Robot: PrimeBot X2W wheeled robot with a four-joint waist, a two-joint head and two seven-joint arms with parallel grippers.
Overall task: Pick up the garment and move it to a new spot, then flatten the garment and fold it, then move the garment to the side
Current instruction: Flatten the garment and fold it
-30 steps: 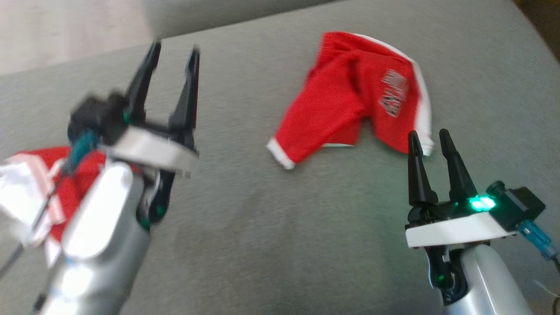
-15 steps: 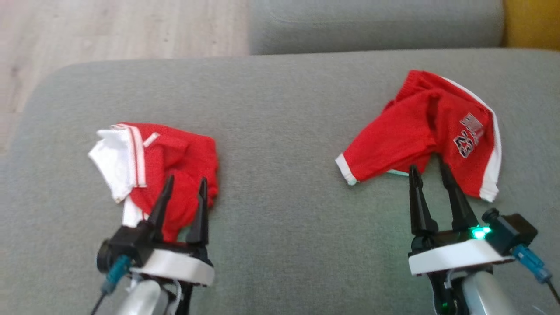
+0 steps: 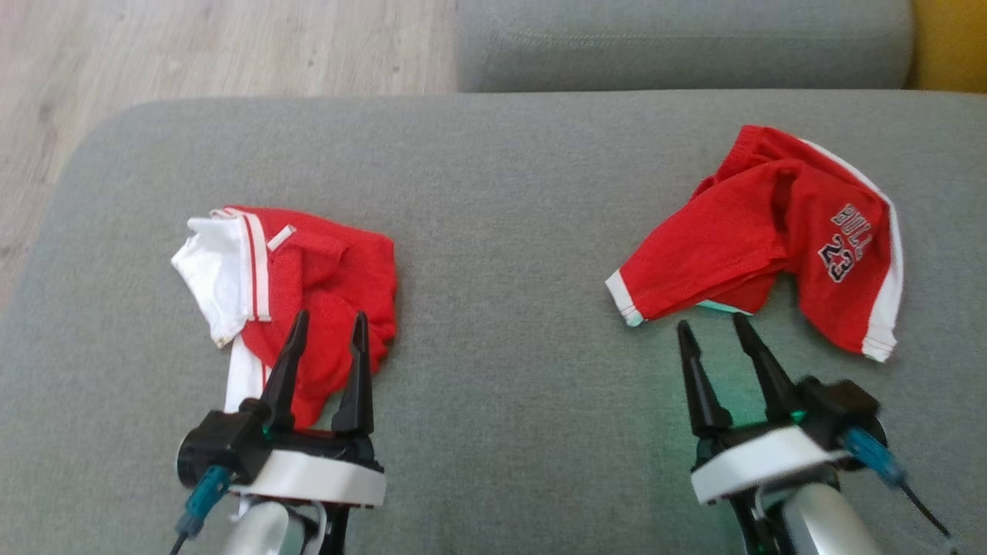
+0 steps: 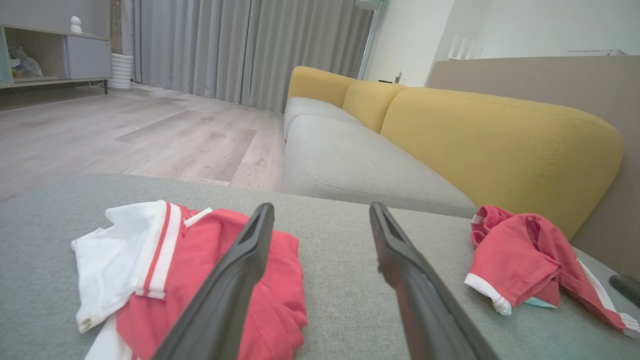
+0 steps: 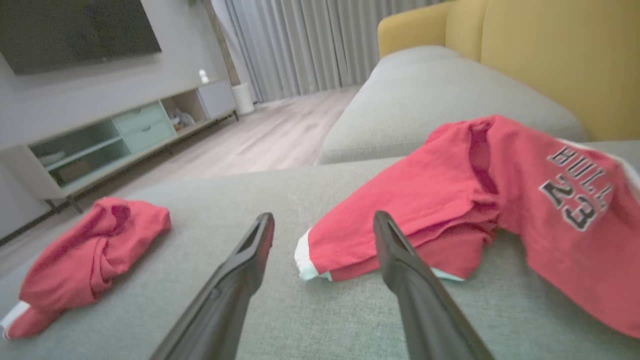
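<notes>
Both released: my left pincer [image 3: 330, 314] has the crumpled garment [image 3: 324, 262] just ahead, my right pincer [image 3: 709, 320] the shorts [image 3: 740, 231] just ahead.

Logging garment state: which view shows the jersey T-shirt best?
Head view: the jersey T-shirt shows nearly whole, crumpled, the left gripper overlapping its near edge. Left wrist view has it close but cropped, a finger across it; right wrist view has it small at far left.

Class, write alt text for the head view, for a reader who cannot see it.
Two open grippers reach over a grey sofa cushion. The left gripper points at a crumpled red jersey with a white sleeve; the right gripper points at red shorts marked BULLS 23.
</notes>
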